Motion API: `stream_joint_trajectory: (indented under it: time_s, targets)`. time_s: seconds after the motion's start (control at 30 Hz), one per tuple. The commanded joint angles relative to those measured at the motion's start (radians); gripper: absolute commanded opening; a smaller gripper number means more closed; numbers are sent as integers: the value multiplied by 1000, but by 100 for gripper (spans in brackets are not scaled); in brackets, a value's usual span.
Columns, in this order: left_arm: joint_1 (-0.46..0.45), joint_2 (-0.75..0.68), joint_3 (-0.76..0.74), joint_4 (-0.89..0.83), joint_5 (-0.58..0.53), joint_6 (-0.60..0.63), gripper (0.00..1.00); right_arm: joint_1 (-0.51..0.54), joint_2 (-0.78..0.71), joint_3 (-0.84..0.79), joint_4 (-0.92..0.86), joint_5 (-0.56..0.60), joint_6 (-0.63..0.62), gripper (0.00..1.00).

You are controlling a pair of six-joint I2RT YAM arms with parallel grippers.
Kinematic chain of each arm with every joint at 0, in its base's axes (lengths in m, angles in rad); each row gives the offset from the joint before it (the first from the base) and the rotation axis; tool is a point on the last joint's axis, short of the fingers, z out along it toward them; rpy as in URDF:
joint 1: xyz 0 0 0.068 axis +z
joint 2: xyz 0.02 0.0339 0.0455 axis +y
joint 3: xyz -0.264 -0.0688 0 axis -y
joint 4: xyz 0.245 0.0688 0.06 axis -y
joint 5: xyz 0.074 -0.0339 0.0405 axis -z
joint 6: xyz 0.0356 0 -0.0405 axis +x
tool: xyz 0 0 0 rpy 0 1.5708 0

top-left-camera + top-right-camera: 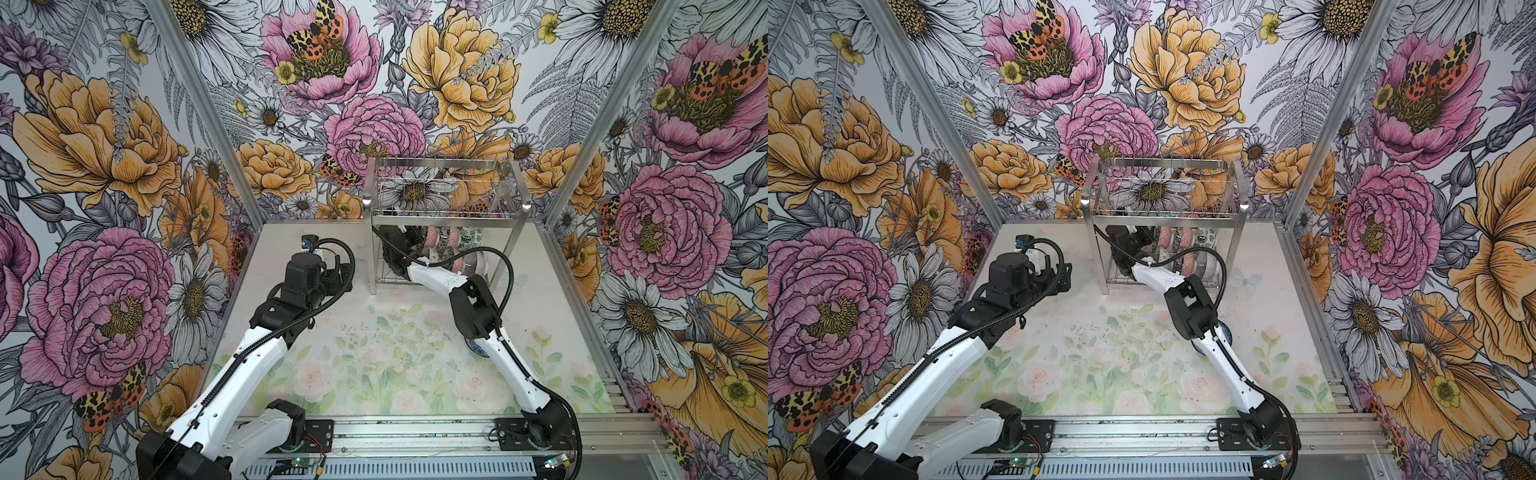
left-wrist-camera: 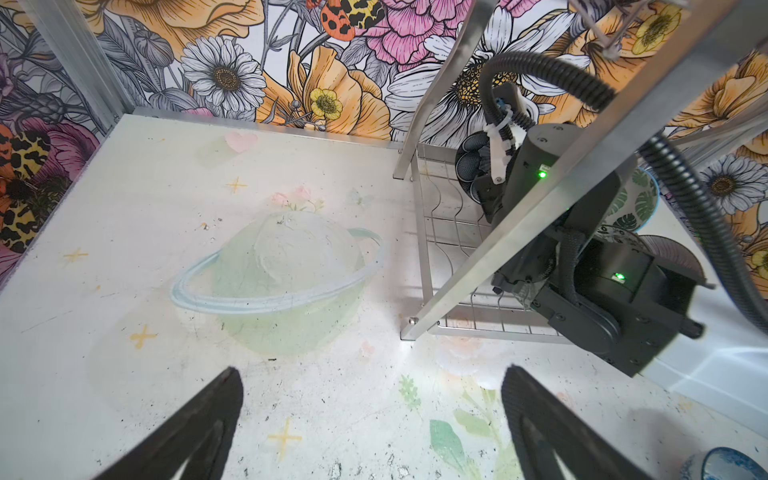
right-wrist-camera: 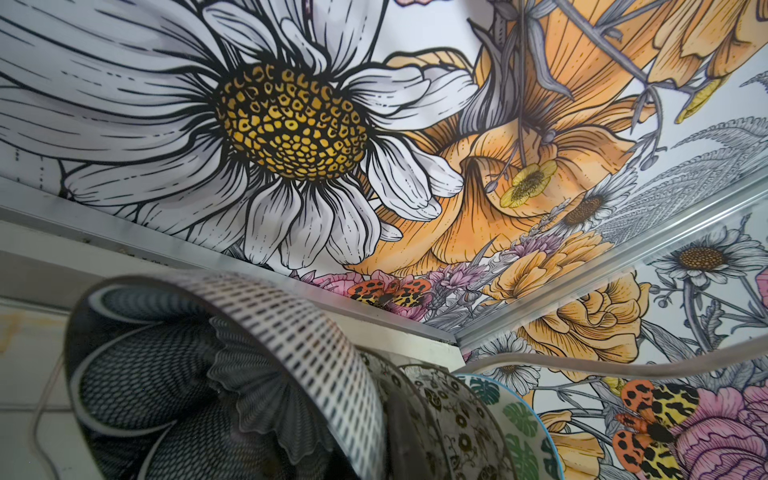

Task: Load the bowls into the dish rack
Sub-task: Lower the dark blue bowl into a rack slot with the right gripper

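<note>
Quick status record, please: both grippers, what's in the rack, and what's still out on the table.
left gripper: open, empty, above the table
right gripper: shut on the mesh-pattern bowl, reaching into the rack's lower tier
dish rack: upper tier holds no bowls; lower tier holds bowls on edge, among them the pink bowl and the leaf bowl
not yet loaded: blue bowl, on the table, partly under the right arm

You get only a sliver of the blue bowl [image 1: 474, 350] in a top view, tucked behind the right forearm [image 1: 511, 365]. The dark mesh bowl [image 3: 166, 395] runs blurred off the right wrist view's edge. The left pincer [image 2: 372, 372] shows only cropped fingertips.
</note>
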Motion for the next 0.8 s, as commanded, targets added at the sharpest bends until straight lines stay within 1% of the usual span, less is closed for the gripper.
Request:
stream_joint_trajectory:
  time_s: [0.0, 0.33, 0.77]
  targets:
    - [10, -5, -14, 31, 24, 9, 99, 3, 22, 41, -23, -4, 11, 0]
    - [12, -7, -18, 33, 24, 9, 99, 7, 26, 43, -95, -37, 53, 0]
    - [12, -14, -20, 36, 25, 8, 99, 13, 31, 42, -127, -63, 60, 7]
